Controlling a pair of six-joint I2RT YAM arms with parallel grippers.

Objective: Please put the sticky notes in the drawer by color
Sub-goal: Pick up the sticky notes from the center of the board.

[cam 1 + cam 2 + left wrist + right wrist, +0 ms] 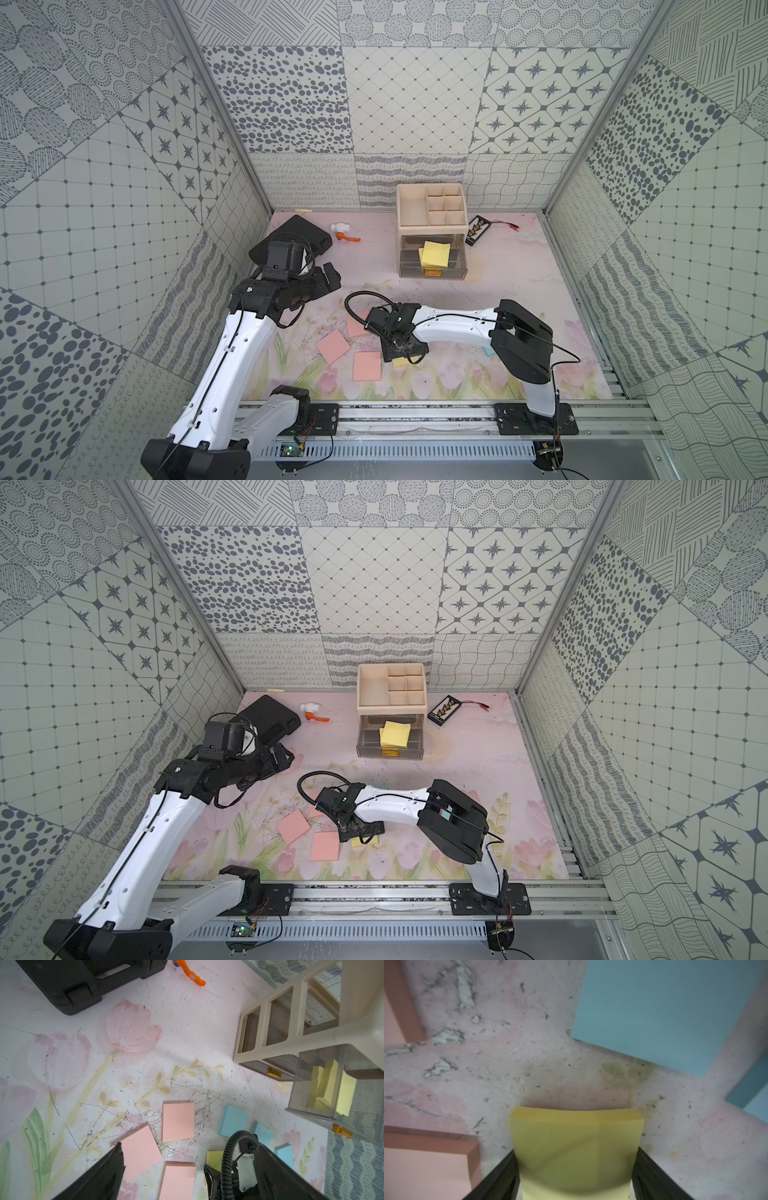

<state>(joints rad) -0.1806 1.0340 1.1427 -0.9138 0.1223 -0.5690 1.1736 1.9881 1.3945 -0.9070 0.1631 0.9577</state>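
Lower centre: right jaws clamp last loose yellow square sticky-note pad [575, 1147]. Beside it, three pink pads [367, 365] and three blue pads [233, 1121] unsorted on bench [519, 291]. Mid left: left jaws spread wide, empty. Upper centre: two yellow pads [434, 254] in open clear plastic drawer [453, 272].

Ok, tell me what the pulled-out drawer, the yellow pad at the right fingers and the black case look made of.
Drawer: smoky clear plastic, glossy; the yellow notes show through its wall. Yellow pad: matte paper, a thick stack by its edge, slightly bowed. Black case: likely moulded hard plastic, dull sheen, with moulded latches.
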